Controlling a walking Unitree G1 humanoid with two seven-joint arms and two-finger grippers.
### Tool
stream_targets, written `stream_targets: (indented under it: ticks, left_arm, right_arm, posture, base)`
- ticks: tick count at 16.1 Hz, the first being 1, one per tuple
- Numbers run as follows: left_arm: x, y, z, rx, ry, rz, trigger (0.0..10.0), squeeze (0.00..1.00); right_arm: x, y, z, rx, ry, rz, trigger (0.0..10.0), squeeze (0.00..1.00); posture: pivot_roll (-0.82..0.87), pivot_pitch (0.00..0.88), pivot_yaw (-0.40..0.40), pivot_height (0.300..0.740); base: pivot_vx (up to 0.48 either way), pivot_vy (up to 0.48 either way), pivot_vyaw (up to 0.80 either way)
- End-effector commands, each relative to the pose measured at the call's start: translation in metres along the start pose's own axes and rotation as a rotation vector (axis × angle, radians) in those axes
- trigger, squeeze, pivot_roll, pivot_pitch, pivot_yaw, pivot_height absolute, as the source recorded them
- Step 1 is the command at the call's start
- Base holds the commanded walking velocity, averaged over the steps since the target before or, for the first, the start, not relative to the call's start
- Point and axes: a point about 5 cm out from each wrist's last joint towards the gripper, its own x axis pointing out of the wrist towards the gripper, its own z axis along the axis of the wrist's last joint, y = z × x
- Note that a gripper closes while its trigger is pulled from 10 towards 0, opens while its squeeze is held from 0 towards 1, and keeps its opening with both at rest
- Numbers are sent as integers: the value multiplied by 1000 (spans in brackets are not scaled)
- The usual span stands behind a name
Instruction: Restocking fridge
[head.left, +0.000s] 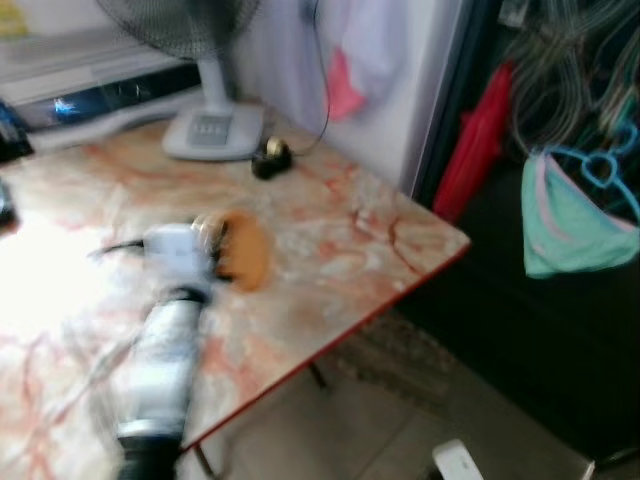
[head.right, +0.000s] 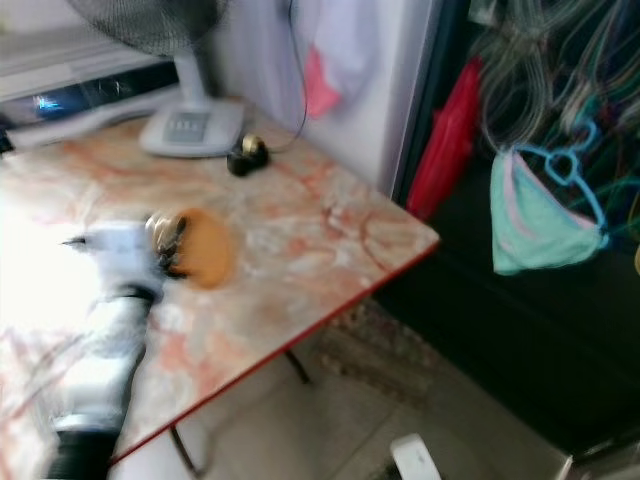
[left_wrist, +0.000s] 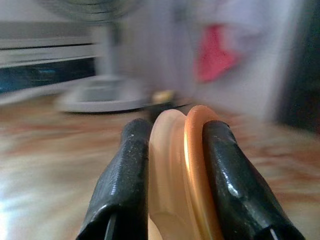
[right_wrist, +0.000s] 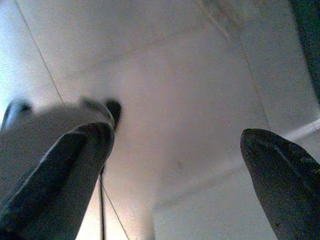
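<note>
The left gripper (left_wrist: 175, 170) is pinching an orange disc-shaped item (head.left: 243, 258) over the marbled bench (head.left: 330, 250). Behind it, a fan base (head.left: 213, 130) is standing by the wall, a small dark object (head.left: 271, 158) just beside it. The right gripper (right_wrist: 175, 165) is hanging spread over floor tiles (right_wrist: 175, 75).

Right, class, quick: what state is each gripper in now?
Left gripper: shut on an orange disc, over the table.
Right gripper: open, holding nothing, hanging above the floor.
</note>
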Motion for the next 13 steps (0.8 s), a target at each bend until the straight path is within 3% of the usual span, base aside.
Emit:
stream_targets:
  ticks: [1,13]
  left_arm:
    - [-1,12,3,32,-16,27,10000,0]
    - [0,10,0,25,-11,20,10000,0]
  right_arm:
    - [1,2,7,0,-22,4,10000,0]
    - [1,2,7,2,-18,15,10000,0]
  posture:
    - [-9,0,-13,740]
    - [-10,0,-15,740]
  base:
    - [0,0,-800]
    - [0,0,-800]
